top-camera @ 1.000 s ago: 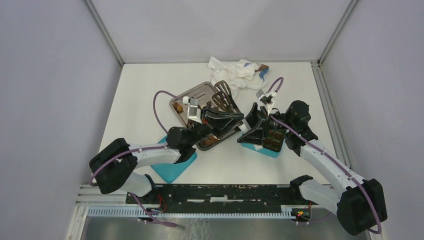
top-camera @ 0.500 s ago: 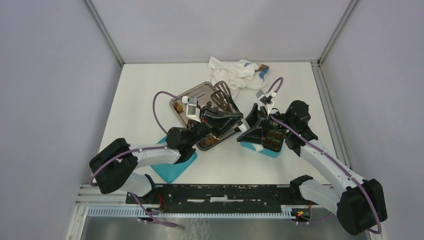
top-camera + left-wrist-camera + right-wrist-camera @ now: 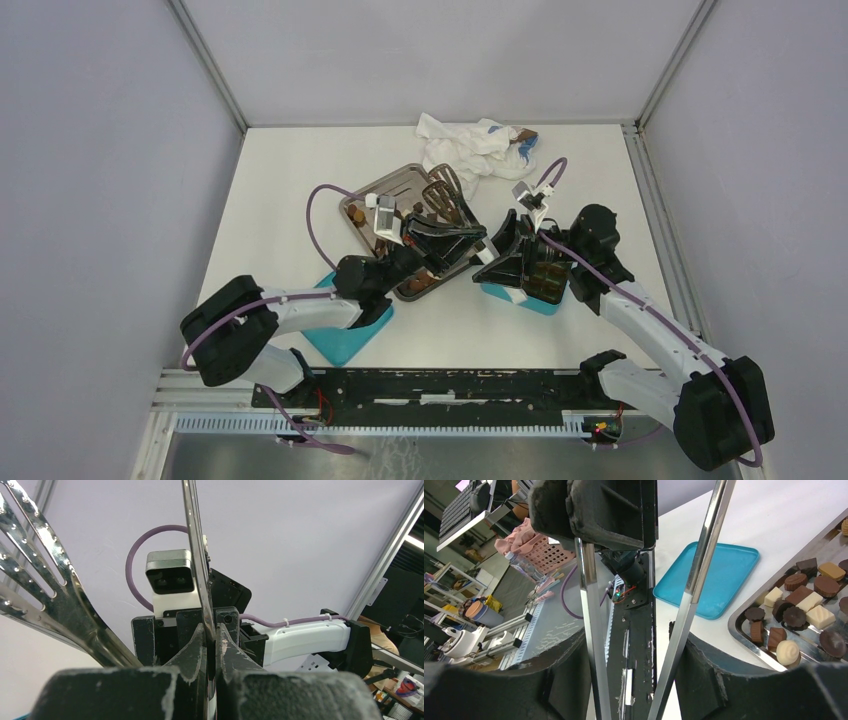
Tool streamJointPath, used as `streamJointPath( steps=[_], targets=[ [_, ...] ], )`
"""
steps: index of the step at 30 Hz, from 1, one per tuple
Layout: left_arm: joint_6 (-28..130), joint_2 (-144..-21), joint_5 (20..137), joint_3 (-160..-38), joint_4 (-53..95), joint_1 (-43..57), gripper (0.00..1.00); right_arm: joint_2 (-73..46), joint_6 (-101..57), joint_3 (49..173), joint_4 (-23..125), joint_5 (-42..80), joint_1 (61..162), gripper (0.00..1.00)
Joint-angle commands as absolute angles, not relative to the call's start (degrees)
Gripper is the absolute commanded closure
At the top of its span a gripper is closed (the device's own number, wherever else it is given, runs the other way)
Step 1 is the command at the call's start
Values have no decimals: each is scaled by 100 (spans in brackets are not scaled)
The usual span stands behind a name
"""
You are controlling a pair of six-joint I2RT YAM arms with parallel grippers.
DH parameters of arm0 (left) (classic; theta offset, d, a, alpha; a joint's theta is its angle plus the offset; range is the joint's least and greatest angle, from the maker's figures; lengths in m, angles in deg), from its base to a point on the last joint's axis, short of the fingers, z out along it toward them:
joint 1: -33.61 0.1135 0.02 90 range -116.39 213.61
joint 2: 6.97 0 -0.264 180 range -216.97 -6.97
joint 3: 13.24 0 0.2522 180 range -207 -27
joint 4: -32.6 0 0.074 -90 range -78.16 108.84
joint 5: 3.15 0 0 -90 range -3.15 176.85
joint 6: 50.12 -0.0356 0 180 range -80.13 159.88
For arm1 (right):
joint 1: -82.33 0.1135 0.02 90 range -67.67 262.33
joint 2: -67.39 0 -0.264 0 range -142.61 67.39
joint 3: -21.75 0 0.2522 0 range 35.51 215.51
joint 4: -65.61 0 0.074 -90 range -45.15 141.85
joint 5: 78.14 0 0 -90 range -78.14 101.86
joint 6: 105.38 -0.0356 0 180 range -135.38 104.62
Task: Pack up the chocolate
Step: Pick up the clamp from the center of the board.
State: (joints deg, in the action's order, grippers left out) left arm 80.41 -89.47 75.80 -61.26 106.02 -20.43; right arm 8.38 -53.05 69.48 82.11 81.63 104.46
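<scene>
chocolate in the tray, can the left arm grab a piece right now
Probably not directly: the left end effector is shut on the metal tongs, so it is not free to take the chocolate in the tray.

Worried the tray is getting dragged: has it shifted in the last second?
No. The tray keeps the same spot and angle against the cloth behind it.

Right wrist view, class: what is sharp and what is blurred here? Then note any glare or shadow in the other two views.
Right wrist view: the chocolates are sharp, the right pincer's fingers up close are blurred, and the tongs are streaked with glare. Left wrist view: the tongs glint in bright spots and the left pincer's fingers are soft. Top view: the light is even, with only faint shadows on the table.
</scene>
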Motion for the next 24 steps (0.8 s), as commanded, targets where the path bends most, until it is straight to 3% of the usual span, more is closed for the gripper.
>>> streamJointPath(
  steps=[1,12,24],
  targets=[
    [7926,-8887,8032,-6049,11842,-1973,98,932,-5402,6949,8642,8325,10493,41],
    [7862,-8721,8293,-5937,11842,-1971,98,936,-5846,6769,9239,8300,10497,38],
    [7785,-8766,8386,-5933,11842,-1973,98,924,-5882,6732,9314,8254,10495,51]
  ],
)
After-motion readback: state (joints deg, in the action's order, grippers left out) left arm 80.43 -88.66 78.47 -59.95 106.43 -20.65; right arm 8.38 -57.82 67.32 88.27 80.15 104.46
